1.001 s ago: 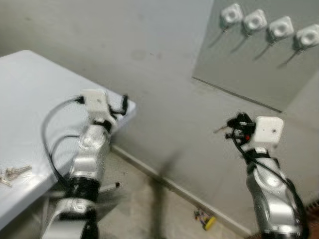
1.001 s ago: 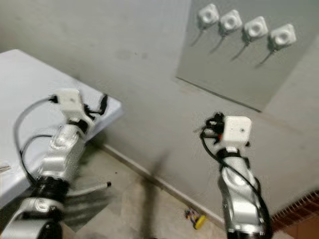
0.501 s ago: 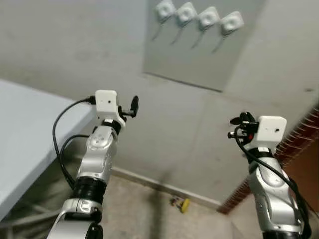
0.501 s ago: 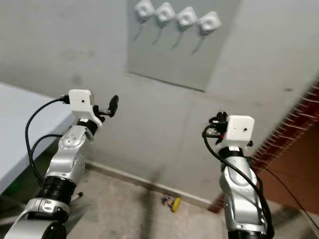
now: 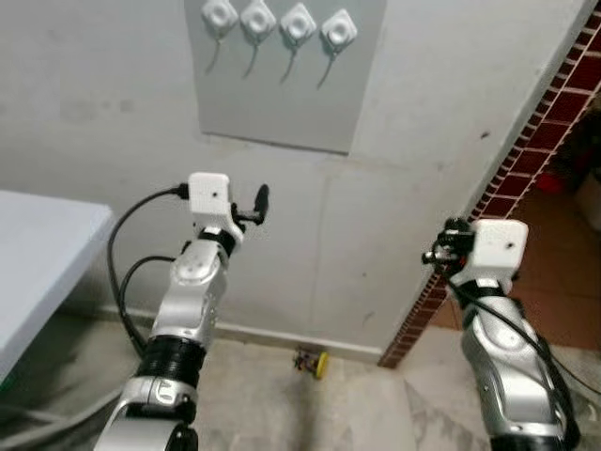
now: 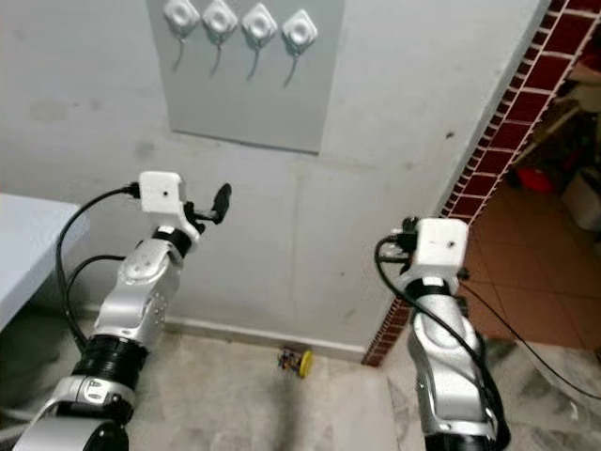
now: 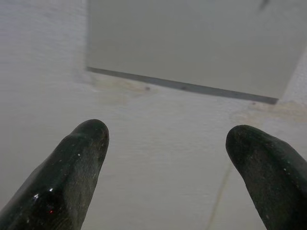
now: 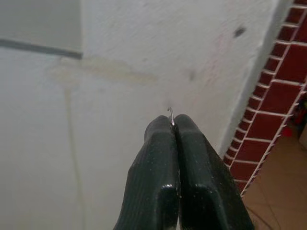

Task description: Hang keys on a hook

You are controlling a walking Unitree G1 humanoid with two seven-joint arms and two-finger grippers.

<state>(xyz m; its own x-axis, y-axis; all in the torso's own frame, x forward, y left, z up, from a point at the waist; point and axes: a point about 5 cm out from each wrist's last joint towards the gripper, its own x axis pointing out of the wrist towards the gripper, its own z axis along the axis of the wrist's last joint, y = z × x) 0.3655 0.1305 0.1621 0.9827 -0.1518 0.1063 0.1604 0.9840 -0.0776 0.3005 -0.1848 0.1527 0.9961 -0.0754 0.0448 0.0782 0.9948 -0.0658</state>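
Note:
A grey panel on the white wall carries a row of white hooks with thin wire prongs, high up and ahead of me. My left gripper is raised below the panel, open and empty; the left wrist view has its fingers wide apart, facing the panel's lower edge. My right gripper is raised further right, near the wall's corner. Its fingers are pressed shut, and a thin metal key ring pokes out at the fingertips. The keys themselves are hidden.
A white table juts in at the left. A red brick wall edge runs down the right, with orange floor tiles beyond. A small yellow object lies on the floor at the wall's foot.
The camera has swung right: the table slid to the left edge, the hook panel came to top centre, the brick wall appeared. Both arms keep their pose.

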